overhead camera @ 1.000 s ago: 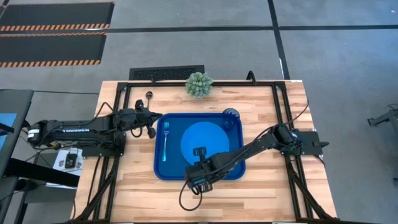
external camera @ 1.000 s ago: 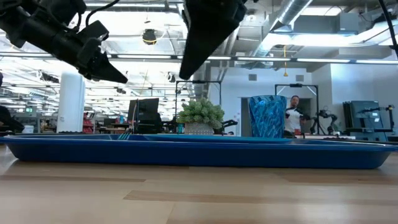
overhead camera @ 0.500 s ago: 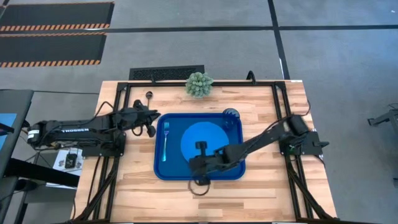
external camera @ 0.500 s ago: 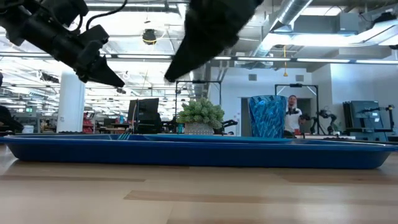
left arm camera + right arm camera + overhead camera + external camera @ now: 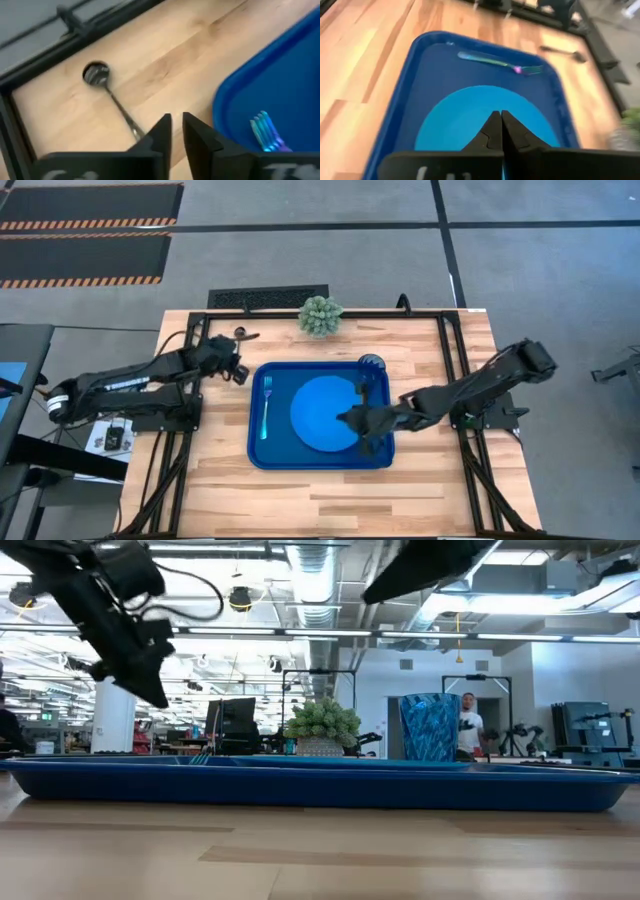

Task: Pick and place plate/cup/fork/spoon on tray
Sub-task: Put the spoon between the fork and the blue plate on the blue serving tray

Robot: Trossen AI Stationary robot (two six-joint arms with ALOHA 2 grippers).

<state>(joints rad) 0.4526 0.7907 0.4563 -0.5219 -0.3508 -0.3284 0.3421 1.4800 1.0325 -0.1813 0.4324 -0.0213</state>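
- The tray [image 5: 256,452] lies in the middle of the table. It looks like stiff plastic with a raised rim; I judge it does not need to be moved.
- The plate [image 5: 322,412] lies flat inside the tray. It is thin and rigid, and probably light.
- The cup [image 5: 373,363] stands in the far right corner of the tray. It looks light and easy to tip over.
- The fork [image 5: 267,402] lies along the left side of the tray.
- The spoon [image 5: 107,92] is the only thing not yet on the tray. It lies on the wood near the far left corner of the table. I judge it thin, hard, slippery and very low, so I would pinch the handle across its middle, not the round bowl.
- My left gripper [image 5: 174,134] hangs above the near end of the spoon handle, fingers a narrow gap apart, holding nothing.
- My right gripper [image 5: 501,131] is over the plate, clenched and empty.
- I can read no brand or writing on these things.
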